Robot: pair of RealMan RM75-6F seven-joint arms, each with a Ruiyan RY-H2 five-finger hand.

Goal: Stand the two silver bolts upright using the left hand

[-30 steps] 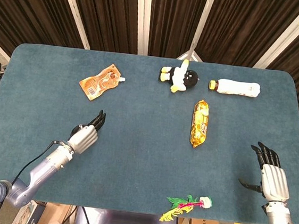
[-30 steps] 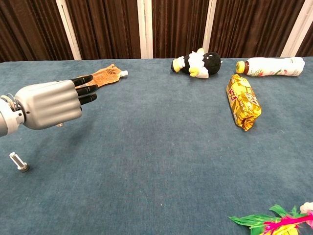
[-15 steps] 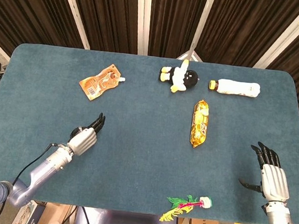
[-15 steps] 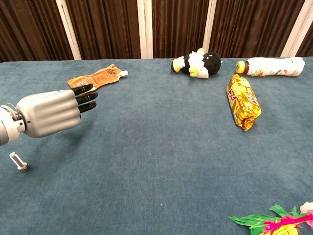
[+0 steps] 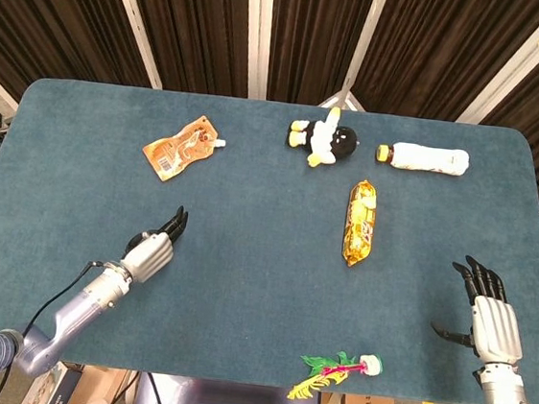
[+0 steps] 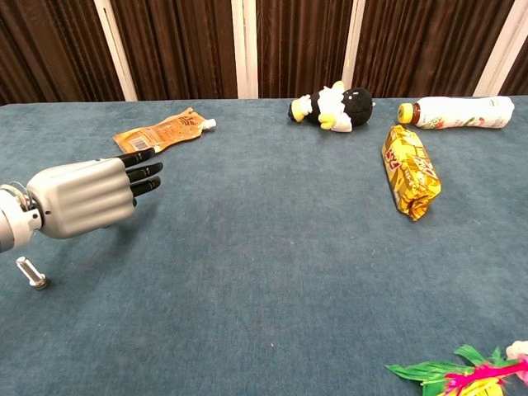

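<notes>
Lying on its side, a ribbed silver bolt (image 6: 30,273) rests on napped blue felt table (image 5: 249,210). Left hand (image 6: 87,196) and right hand (image 5: 493,322) both empty, fingers apart; dark pleated curtains (image 5: 192,20) behind.

Open surface (image 5: 244,257) lies around the left hand (image 6: 87,196). The orange pouch (image 5: 181,146) lies well beyond it. A lying bolt (image 6: 31,273) sits just beside the wrist.

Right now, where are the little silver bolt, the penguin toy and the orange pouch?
silver bolt (image 6: 31,273), chest view, middle of its shank.
penguin toy (image 6: 350,105), chest view, black head.
orange pouch (image 5: 178,148), head view, middle of the printed front.
</notes>
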